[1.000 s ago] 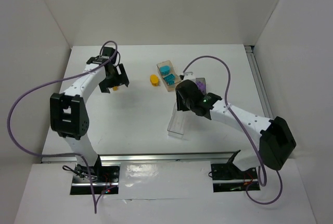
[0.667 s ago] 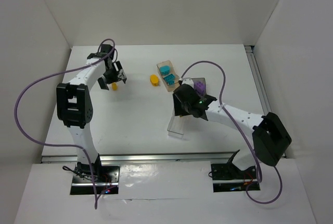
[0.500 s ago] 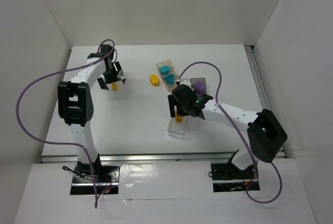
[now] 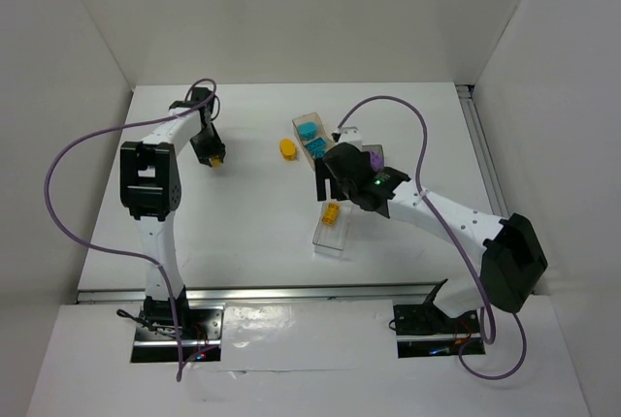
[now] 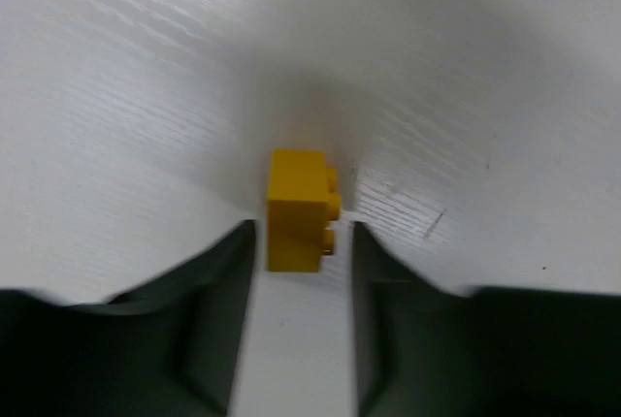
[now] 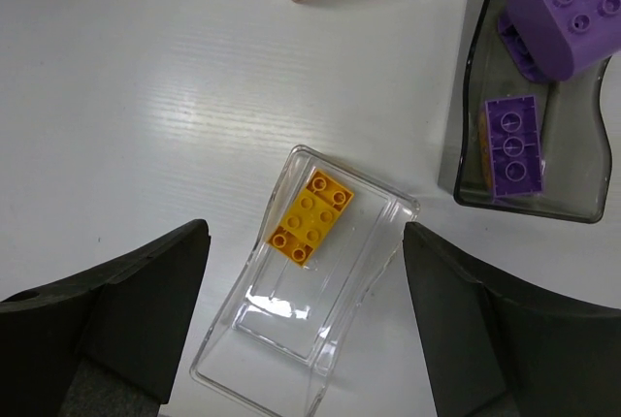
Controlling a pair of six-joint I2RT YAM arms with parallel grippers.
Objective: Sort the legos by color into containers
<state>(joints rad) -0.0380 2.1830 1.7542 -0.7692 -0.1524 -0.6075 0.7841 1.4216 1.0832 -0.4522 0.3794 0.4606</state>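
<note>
Resting inside clear box (image 6: 283, 332): one orange brick (image 6: 310, 215).

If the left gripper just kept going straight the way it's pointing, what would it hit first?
The small yellow brick. It lies on the table right in line with the left gripper, between its open fingertips. The table itself would probably come next, though depth is hard to judge.

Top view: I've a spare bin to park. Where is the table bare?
Bare: the near-left stretch between left arm and clear box, and the far right corner. Crowded: the middle, where tan box, grey box and right gripper cluster.
</note>
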